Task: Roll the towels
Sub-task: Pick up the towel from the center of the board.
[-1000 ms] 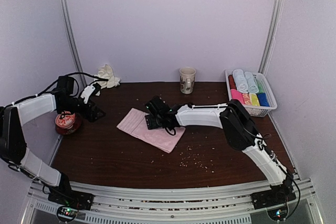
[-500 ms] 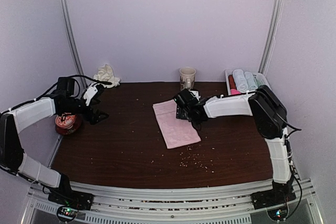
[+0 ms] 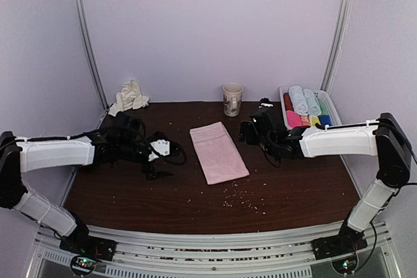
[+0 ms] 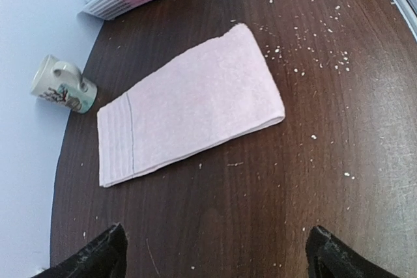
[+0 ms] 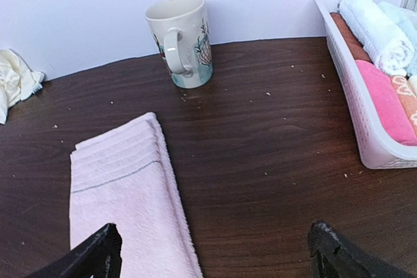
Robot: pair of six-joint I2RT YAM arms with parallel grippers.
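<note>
The pale pink towel (image 3: 218,152) lies folded into a long flat strip in the middle of the table; it also shows in the left wrist view (image 4: 189,105) and the right wrist view (image 5: 124,200). The cream-white towel (image 3: 130,96) lies crumpled at the back left corner, its edge in the right wrist view (image 5: 16,79). My left gripper (image 3: 158,159) is open and empty, just left of the pink towel (image 4: 215,255). My right gripper (image 3: 246,131) is open and empty, just right of the towel's far end (image 5: 212,255).
A mug (image 3: 232,99) stands at the back middle. A white basket (image 3: 329,136) with rolled coloured and light blue-grey towels sits at the back right. Crumbs (image 3: 241,198) lie scattered on the near middle of the table.
The right gripper has risen off the pink towel and drawn back to the right. The left arm has swung from the back left in toward the towel. The towel has turned and shifted to the right.
</note>
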